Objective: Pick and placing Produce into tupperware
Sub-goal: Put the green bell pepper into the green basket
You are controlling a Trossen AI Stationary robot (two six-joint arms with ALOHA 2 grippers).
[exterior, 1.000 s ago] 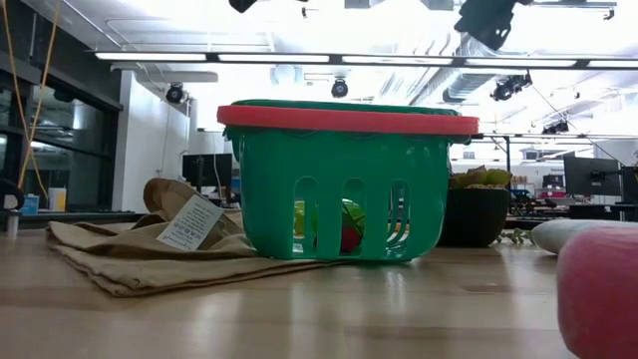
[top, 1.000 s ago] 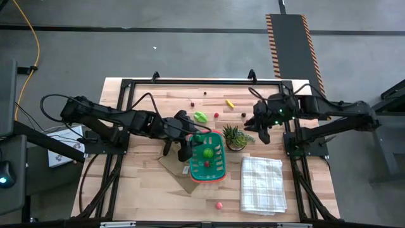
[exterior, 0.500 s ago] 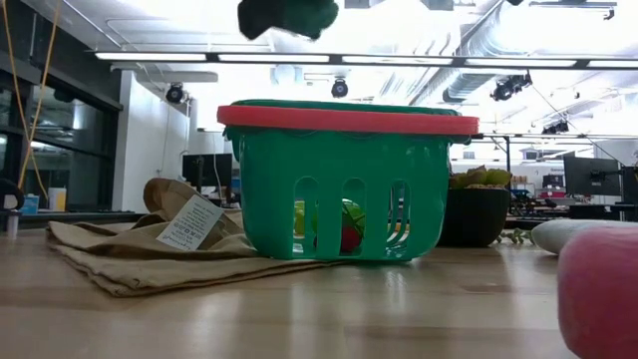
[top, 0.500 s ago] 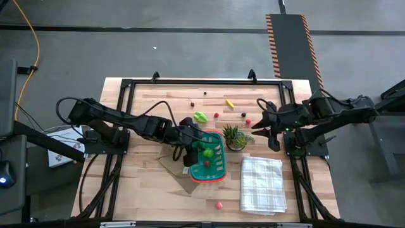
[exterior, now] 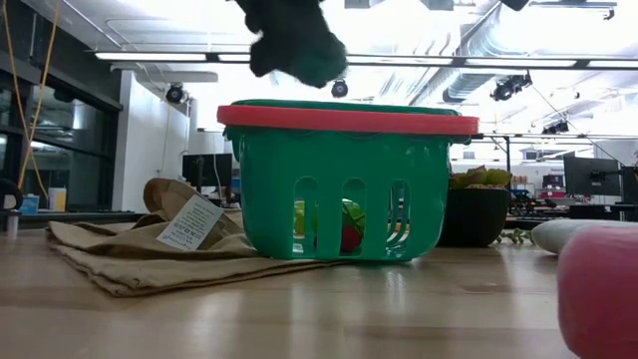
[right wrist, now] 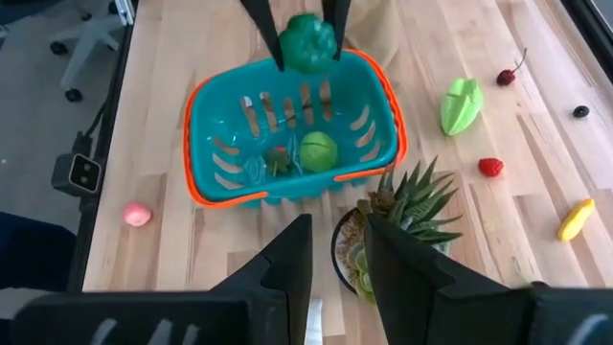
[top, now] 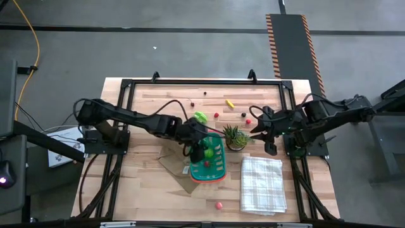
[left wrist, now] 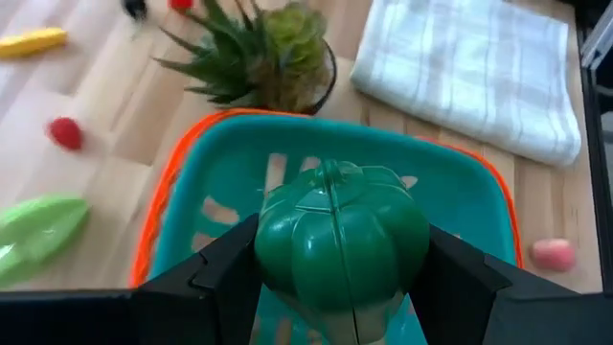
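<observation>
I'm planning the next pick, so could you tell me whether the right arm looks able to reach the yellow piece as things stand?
Probably yes. The right gripper hangs open and empty beside the potted plant, and the yellow piece lies alone on bare table toward the far edge. The plant is off that line.

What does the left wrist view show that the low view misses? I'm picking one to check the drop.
Only the left wrist view clearly shows the left gripper holding the green pepper, plus the potted plant's leaves, the checked cloth and loose produce. Only the low view shows the paper bag and produce through the slots. Both show the pepper above the tupperware.
</observation>
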